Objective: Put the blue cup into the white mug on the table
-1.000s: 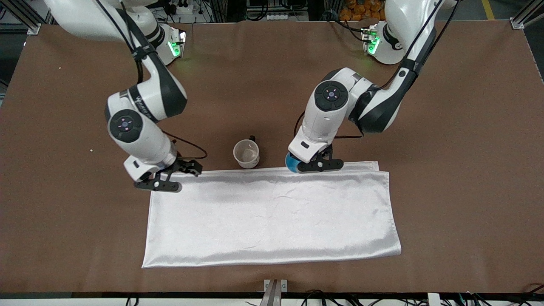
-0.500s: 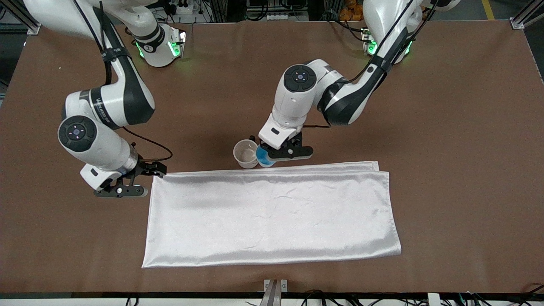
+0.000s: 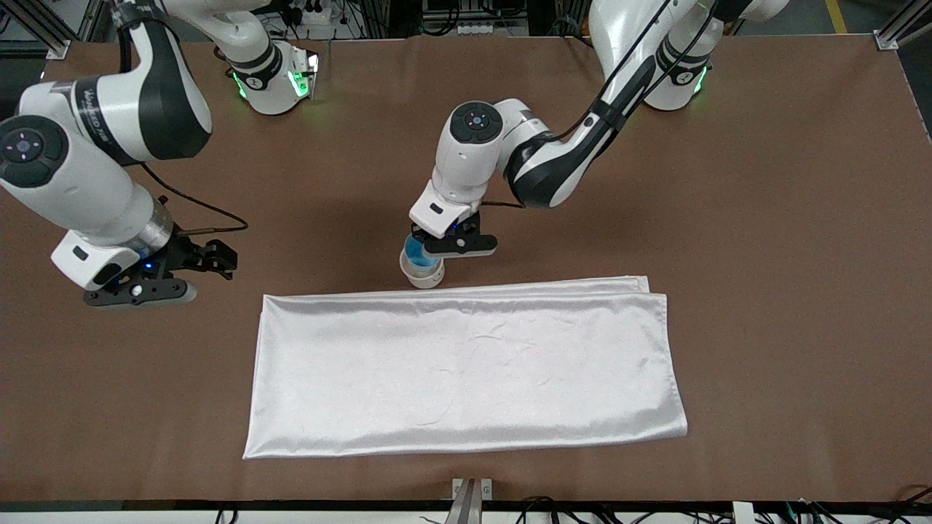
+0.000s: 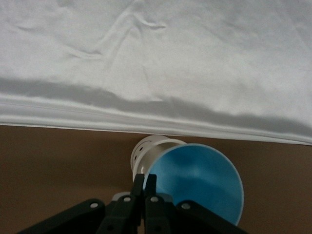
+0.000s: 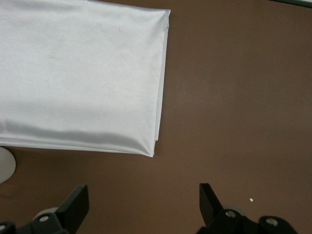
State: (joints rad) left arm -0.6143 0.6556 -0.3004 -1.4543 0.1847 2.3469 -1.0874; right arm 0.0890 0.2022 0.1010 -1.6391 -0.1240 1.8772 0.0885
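- The left gripper is pinched tight on the rim of the blue cup, holding it in the air right over the white mug.
- In the left wrist view the blue cup hangs upright with its mouth open and nothing in it; the fingers are pressed together on its rim.
- In the left wrist view the white mug shows under the cup, its side with small dark marks. The cup hides most of the mug's mouth, so its inside cannot be seen.
- The mug stands on the brown table, just beside the farther edge of the white cloth.
- The right gripper is moving over bare table toward the right arm's end, its claw spread wide and holding nothing; the right wrist view shows both fingers well apart above the brown surface, with a corner of the cloth near.
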